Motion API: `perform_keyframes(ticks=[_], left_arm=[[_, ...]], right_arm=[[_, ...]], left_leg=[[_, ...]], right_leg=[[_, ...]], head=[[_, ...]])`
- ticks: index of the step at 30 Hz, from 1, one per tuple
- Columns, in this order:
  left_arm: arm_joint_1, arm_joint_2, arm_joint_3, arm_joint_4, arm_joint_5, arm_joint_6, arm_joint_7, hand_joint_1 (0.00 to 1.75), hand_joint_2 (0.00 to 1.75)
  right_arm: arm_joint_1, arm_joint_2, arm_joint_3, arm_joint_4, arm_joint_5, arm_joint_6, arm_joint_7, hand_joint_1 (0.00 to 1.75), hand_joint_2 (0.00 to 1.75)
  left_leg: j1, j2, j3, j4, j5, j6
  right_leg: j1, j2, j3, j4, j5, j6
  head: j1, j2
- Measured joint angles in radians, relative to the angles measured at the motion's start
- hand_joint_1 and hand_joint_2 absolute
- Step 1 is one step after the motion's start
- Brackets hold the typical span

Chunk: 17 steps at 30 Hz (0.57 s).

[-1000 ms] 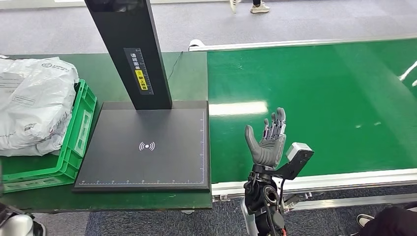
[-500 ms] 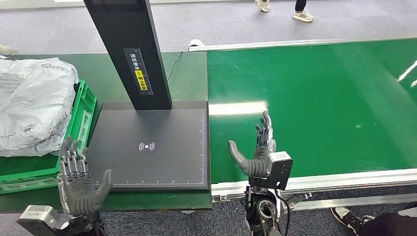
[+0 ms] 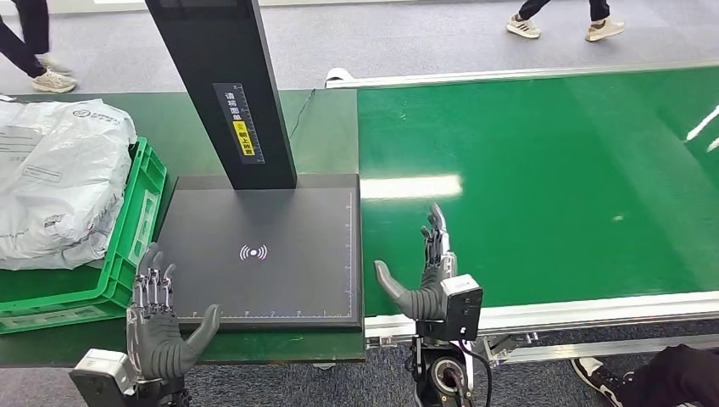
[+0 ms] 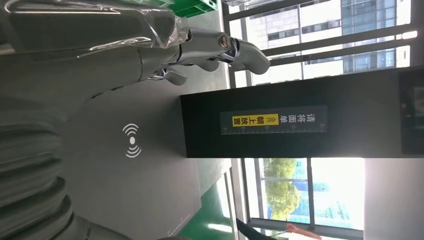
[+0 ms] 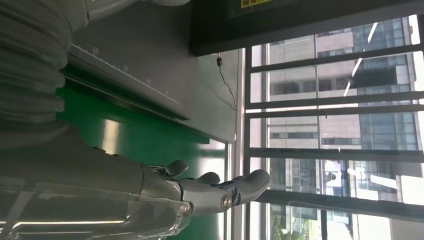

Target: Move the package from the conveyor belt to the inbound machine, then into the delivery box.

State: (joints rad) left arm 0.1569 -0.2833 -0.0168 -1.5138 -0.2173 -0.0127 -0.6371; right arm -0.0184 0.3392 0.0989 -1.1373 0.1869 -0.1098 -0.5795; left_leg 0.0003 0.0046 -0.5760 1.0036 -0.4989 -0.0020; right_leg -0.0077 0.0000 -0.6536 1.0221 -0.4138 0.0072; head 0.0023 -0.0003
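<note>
A bare green conveyor belt (image 3: 543, 178) runs beside the black scanner pad (image 3: 254, 254), and grey bagged packages (image 3: 55, 182) sit in the green crate (image 3: 136, 229) on the far left. Within the last second the left hand (image 3: 157, 326) has lowered at the pad's near corner while the right hand (image 3: 428, 275) has drawn back toward the belt's near edge. Both have fingers spread wide and hold nothing, so I judge they await a package.
</note>
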Motion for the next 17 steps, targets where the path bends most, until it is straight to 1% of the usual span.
perform_keyframes(ticks=[17], left_arm=[[-0.022, -0.002, 0.002, 0.050, -0.017, -0.005, -0.003, 0.00, 1.75]], right_arm=[[-0.003, -0.005, 0.020, 0.039, -0.005, 0.023, 0.000, 0.00, 1.75]], left_leg=[[0.000, 0.000, 0.000, 0.000, 0.000, 0.000]], right_leg=[[0.000, 0.000, 0.000, 0.000, 0.000, 0.000]], head=[[0.000, 0.000]])
